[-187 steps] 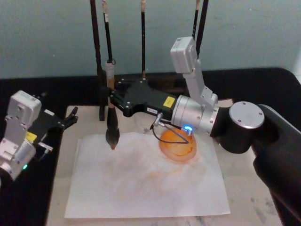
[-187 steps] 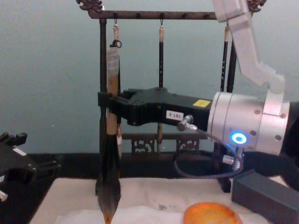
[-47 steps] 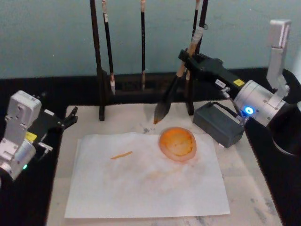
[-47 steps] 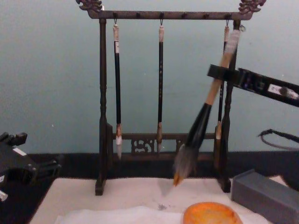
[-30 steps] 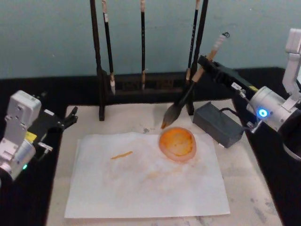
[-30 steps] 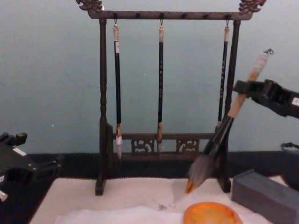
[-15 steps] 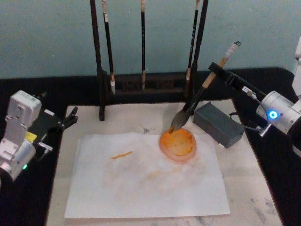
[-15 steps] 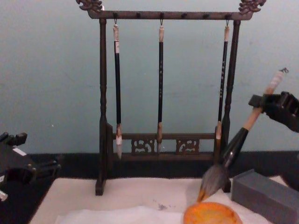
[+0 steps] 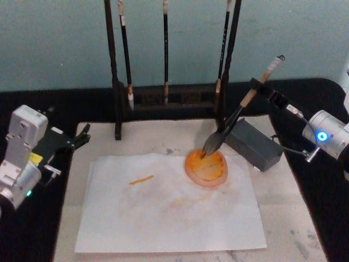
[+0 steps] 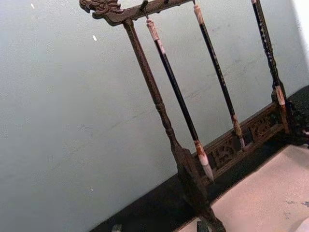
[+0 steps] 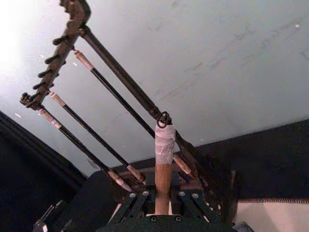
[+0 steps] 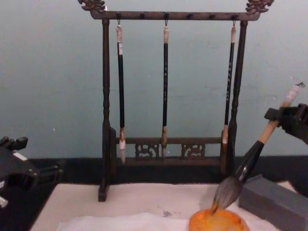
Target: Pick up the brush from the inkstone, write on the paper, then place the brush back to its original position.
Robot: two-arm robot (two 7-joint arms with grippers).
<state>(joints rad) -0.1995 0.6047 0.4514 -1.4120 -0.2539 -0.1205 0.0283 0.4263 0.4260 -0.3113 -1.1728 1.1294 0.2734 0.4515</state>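
Brush in right hand, tip at orange dish

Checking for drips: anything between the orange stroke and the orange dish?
Only paper lies between the stroke and the dish, seen in the head view.

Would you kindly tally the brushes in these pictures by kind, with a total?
Thin black-handled brushes, hanging: 3
Large brush, held in the right gripper: 1
Total: 4
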